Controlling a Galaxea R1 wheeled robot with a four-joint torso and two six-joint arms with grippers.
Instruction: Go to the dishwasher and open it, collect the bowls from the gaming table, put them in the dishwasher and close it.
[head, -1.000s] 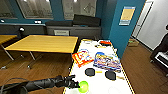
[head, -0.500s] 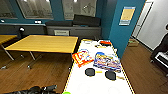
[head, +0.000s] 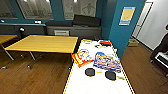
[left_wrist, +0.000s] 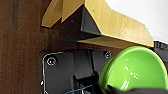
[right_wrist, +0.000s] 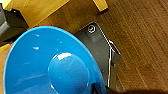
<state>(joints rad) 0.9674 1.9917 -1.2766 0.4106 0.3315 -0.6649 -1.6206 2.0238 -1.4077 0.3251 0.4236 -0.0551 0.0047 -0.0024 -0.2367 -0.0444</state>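
Paddles on table (head: 90, 72): two small dark ping-pong paddles, second one (head: 110, 75) just beside the first; both lie on the near half of the gaming table, apart from each other, below the game boxes.
Gaming table (head: 75, 85): long white top with a yellowish edge; it runs away from me in the head view.
Green bowl (left_wrist: 136, 67): glossy, seen large in my left wrist view; it appears carried at my left gripper, its lower rim crossed by a dark bar; how far those jaws stand open I cannot tell.
Blue bowl (right_wrist: 50, 65): glossy, open inside toward the camera in my right wrist view; it appears carried at my right gripper; that jaw state I cannot tell either.
Game boxes: an orange-red box (head: 82, 58) and a blue-toned box (head: 107, 61), just beyond the dark paddles; smaller items lie further up the table.
Yellow table (head: 45, 43): plain, well to the side of the white one; wood floor (head: 37, 77) between.
Step in hand, as I judge it: collecting at the table; both arms seem laden, so I would keep both bowls level and steer clear of the table edge.
Writing: a pale poster (head: 126, 15) on the teal wall (head: 120, 37); its text is too blurred to read; box lettering likewise unreadable.
Dishwasher: not among what I can place here.
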